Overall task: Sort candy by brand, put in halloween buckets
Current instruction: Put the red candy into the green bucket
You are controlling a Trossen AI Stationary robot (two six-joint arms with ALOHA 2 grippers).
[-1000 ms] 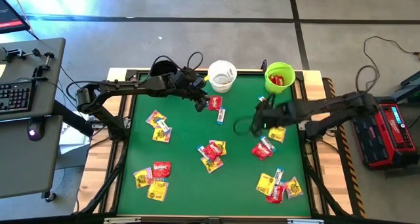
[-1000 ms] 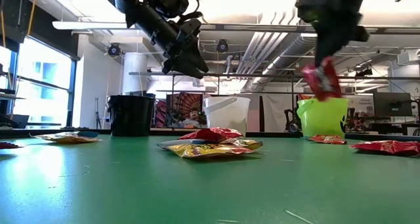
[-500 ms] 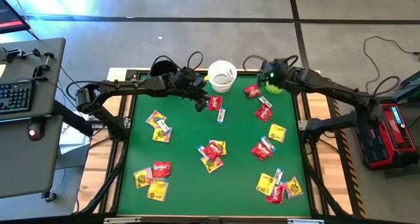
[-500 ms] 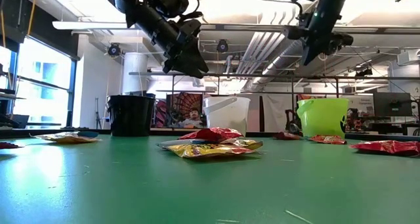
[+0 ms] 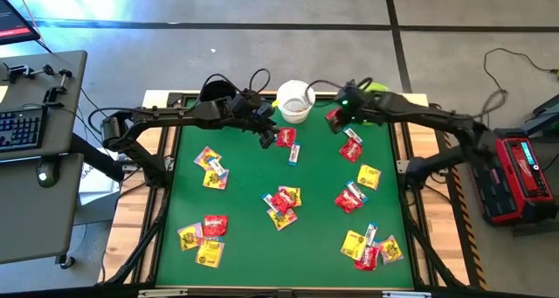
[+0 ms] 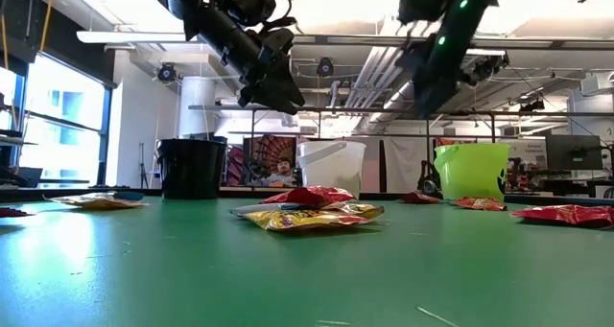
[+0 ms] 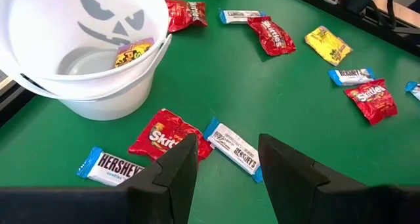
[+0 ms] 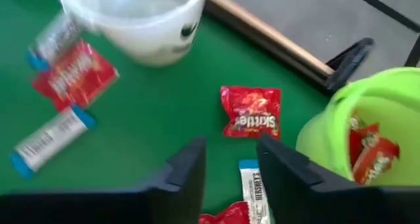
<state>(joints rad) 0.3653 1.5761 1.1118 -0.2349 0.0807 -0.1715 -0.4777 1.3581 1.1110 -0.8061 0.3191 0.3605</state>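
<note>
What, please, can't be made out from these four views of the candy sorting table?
- Black bucket: its inside. The left arm covers it in the high view; the low view shows only its wall.
- Lime green bucket: how full it is. The right arm hides it from above; the right wrist view's edge cuts it off.
- Yellow packet in the white bucket: its brand, too small to read.

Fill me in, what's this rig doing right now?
Two arms are sorting candy into three buckets at the table's far edge. The right pincer is open and empty beside the lime green bucket, which holds red packets. A red Skittles packet lies on the mat just outside it. The left pincer hovers open above packets near the white bucket, which holds one yellow packet. Many packets remain scattered on the green mat.
</note>
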